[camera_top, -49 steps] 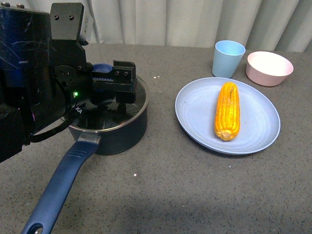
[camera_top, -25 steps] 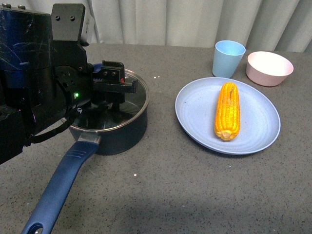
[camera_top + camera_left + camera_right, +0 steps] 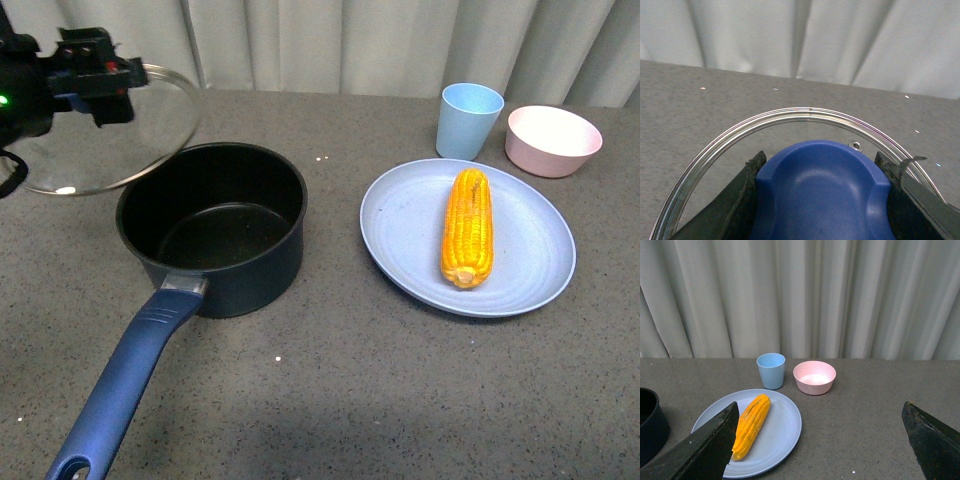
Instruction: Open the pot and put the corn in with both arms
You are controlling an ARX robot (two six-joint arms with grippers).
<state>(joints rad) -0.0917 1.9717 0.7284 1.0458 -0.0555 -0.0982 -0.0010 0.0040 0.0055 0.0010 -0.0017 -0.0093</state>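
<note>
The dark navy pot [image 3: 215,230] stands uncovered at centre left, its black inside bare and its long blue handle [image 3: 125,385] reaching toward the front edge. My left gripper [image 3: 95,75] is shut on the blue knob [image 3: 820,195] of the glass pot lid [image 3: 110,130], which hangs tilted in the air to the upper left of the pot. The yellow-orange corn [image 3: 467,226] lies on a light blue plate [image 3: 530,270] to the right of the pot. My right gripper [image 3: 821,440] is open, hanging above the table, with the corn [image 3: 751,425] and the pot's edge [image 3: 651,425] off to one side.
A light blue cup [image 3: 468,119] and a pink bowl [image 3: 552,139] stand behind the plate near the curtain. In the right wrist view the cup [image 3: 771,370] and bowl [image 3: 814,377] sit beyond the plate [image 3: 780,432]. Grey tabletop lies in front of the pot and plate.
The left gripper has lifted the lid off the pot and carried it up and to the left. The pot now stands uncovered; corn and plate have not moved.
</note>
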